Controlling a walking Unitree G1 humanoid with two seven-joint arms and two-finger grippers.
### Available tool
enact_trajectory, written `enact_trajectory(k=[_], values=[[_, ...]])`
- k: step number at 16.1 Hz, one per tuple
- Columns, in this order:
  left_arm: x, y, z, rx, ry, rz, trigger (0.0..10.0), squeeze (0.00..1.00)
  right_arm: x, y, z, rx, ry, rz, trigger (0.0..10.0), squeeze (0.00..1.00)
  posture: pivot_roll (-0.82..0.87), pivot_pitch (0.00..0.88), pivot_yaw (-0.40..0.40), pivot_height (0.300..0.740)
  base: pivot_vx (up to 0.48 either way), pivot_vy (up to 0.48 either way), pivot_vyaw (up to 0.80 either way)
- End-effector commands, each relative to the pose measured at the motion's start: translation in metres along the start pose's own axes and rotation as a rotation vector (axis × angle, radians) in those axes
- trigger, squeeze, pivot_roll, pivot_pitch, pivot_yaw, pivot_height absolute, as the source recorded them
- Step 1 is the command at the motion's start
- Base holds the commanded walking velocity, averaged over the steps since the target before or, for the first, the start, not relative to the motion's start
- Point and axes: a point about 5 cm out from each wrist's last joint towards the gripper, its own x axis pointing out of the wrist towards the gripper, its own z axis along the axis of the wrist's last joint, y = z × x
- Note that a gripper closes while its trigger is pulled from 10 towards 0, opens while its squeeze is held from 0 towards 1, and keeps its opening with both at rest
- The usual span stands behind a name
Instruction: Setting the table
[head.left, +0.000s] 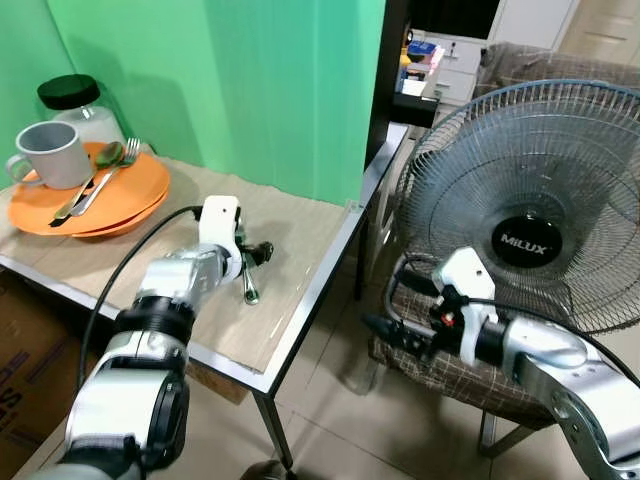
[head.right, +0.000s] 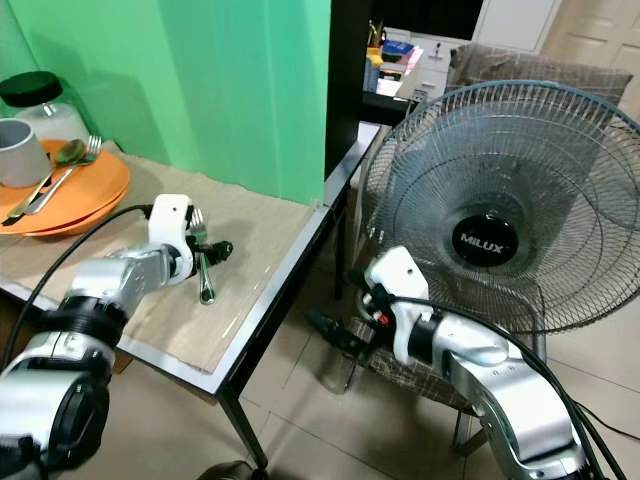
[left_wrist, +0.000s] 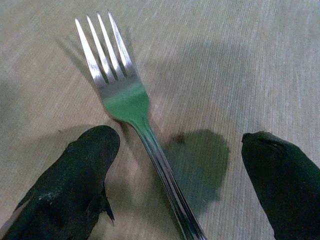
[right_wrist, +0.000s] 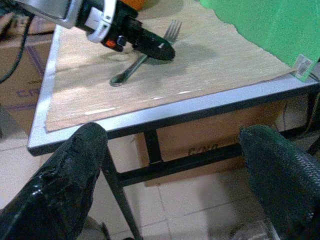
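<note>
Fork (left_wrist: 131, 107): I am hovering my left claw (left_wrist: 185, 165), fingers apart, astride its handle on the counter (head.left: 300, 250); closing squarely at mid-handle should keep it from pivoting.

A large electric fan (head.left: 530, 205) with a wire guard stands to the right of the table, its black hub marked MILUX. It rests on a checked cushion (head.left: 450, 375). A green cloth backdrop (head.left: 250, 80) hangs behind the table. Further back, a dark shelf (head.left: 420, 100) holds a stack of boxes and papers (head.left: 425, 60). Cardboard boxes (right_wrist: 200, 145) sit under the table on a pale tiled floor (head.left: 340, 430).
</note>
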Motion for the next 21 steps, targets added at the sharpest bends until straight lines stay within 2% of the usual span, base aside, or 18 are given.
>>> enact_trajectory(k=[1,2,3,4,5,6,15,21], values=[[0.002,-0.001,0.001,0.033,0.017,0.015,10.0,0.00,-0.003,0.002,0.006,-0.014,-0.030,0.014,10.0,0.00,0.09,0.000,0.048,0.740,0.000,0.000,0.00],[0.003,-0.002,-0.001,0.044,0.030,0.020,8.0,0.00,-0.004,0.002,0.005,-0.011,-0.028,0.014,10.0,0.00,0.09,0.000,0.051,0.740,0.000,0.000,0.00],[0.004,-0.002,-0.003,0.069,0.052,0.030,8.0,0.00,-0.004,0.001,0.005,-0.010,-0.026,0.013,10.0,0.00,0.09,0.000,0.053,0.740,0.000,0.000,0.00],[0.006,-0.001,-0.006,0.097,0.067,0.047,3.2,0.00,-0.004,0.001,0.005,-0.008,-0.028,0.014,10.0,0.00,0.09,0.000,0.056,0.740,0.000,0.000,0.00],[0.007,0.000,-0.008,0.109,0.076,0.061,1.1,0.00,-0.005,0.001,0.004,-0.006,-0.028,0.015,10.0,0.00,0.09,0.000,0.057,0.740,0.000,0.000,0.00],[0.007,0.002,-0.010,0.113,0.081,0.075,0.0,0.00,-0.005,0.002,0.004,-0.006,-0.027,0.017,10.0,0.00,0.09,0.000,0.058,0.740,0.000,0.000,0.00],[0.007,0.008,-0.004,0.167,0.074,0.115,0.0,0.00,-0.009,-0.005,0.007,-0.028,-0.021,0.019,10.0,0.00,0.10,0.000,0.058,0.740,0.000,0.000,0.00],[0.007,0.006,-0.003,0.195,0.085,0.119,0.0,0.00,-0.014,-0.001,0.003,-0.031,-0.003,0.055,10.0,0.00,0.09,0.000,0.065,0.740,0.000,0.000,0.00]])
